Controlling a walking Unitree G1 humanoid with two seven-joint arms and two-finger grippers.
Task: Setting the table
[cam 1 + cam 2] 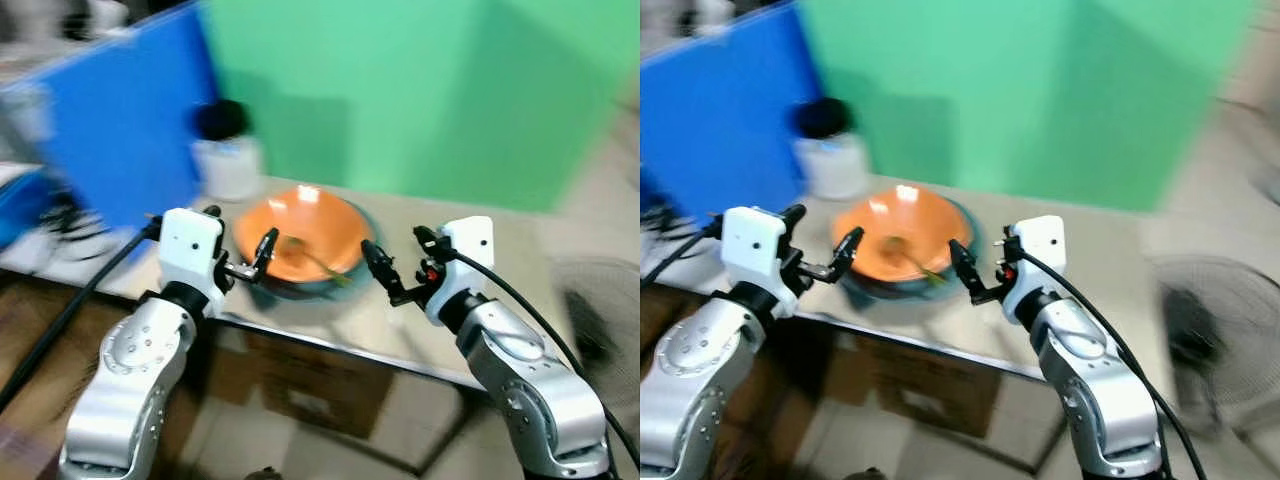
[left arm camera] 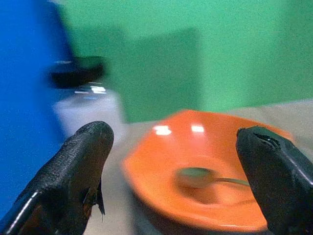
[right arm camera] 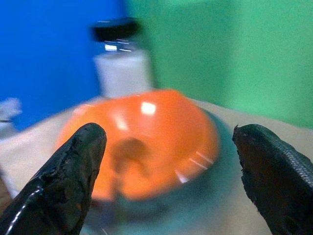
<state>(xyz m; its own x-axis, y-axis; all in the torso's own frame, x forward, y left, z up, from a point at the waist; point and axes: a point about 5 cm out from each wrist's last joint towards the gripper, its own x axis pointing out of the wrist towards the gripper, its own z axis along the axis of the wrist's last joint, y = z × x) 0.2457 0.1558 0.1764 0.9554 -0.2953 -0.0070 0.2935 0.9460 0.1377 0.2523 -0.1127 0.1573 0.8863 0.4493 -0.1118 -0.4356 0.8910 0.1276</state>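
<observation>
both hands open beside seemingly spoon-holding orange bowl.

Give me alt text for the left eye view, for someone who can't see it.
An orange bowl with a spoon in it sits on a beige table, between the robot's left tool and right tool, both open. Behind the bowl stands a white jar with a black lid, before blue and green panels; the picture is blurred.
</observation>
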